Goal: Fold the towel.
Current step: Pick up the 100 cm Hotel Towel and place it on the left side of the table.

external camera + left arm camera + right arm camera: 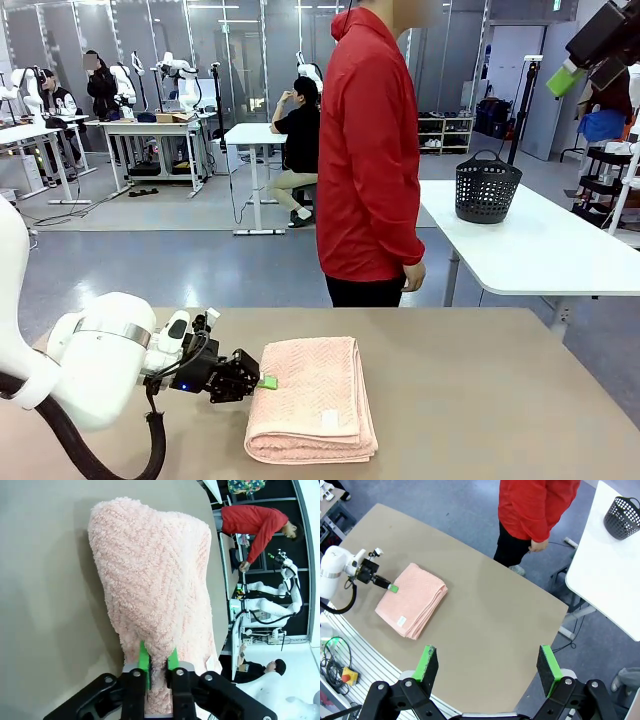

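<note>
Your left gripper (pixel 158 666) has its jaws pinched on the towel (pixel 152 580) edge; drag it a little along the table, without lifting. Right gripper (pixel 487 667) hangs with jaws spread.

Towel (pixel 312 400): salmon-pink terry, herringbone zigzag weave, small white label near front edge.
Table (pixel 500 400): plain beige-tan.
Left gripper (pixel 158 664): black body, bright green pads; arm white.
Right gripper (pixel 487 664): black, green pads.
Person's jacket (pixel 368 150): red; trousers black.
Basket (pixel 487 187): black mesh, on white table (pixel 560 250).
</note>
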Motion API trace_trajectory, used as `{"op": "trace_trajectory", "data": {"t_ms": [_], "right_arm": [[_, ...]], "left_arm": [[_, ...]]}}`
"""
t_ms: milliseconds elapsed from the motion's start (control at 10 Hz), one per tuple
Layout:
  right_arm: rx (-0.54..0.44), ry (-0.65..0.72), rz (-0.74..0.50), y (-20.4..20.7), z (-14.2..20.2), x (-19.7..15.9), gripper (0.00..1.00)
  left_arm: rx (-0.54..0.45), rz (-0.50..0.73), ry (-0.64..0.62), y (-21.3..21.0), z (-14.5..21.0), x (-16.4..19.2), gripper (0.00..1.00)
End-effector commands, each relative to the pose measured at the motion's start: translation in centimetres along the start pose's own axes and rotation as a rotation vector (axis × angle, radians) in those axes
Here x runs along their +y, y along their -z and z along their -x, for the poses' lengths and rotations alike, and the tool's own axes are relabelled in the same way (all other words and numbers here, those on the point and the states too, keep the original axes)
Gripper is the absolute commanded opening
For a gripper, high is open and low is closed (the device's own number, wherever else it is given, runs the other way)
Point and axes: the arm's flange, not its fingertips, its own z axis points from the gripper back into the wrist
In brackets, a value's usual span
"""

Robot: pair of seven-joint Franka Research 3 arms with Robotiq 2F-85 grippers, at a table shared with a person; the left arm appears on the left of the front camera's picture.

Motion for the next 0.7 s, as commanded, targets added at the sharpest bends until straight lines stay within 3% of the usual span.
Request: {"op": "trace_trajectory", "data": {"t_ms": [0, 200, 600], "right_arm": [[0.004, 0.000, -0.001, 0.0, 0.0, 0.0, 1.00], [0.004, 0.000, -0.001, 0.0, 0.0, 0.0, 1.00], [0.004, 0.000, -0.001, 0.0, 0.0, 0.0, 1.00]], "left_arm": [[-0.028, -0.035, -0.004, -0.1, 0.0, -1.1, 0.00], [-0.035, -0.035, -0.007, -2.0, 0.1, -1.4, 0.00], [0.029, -0.059, 0.019, -11.1, -0.4, -0.3, 0.00]]}}
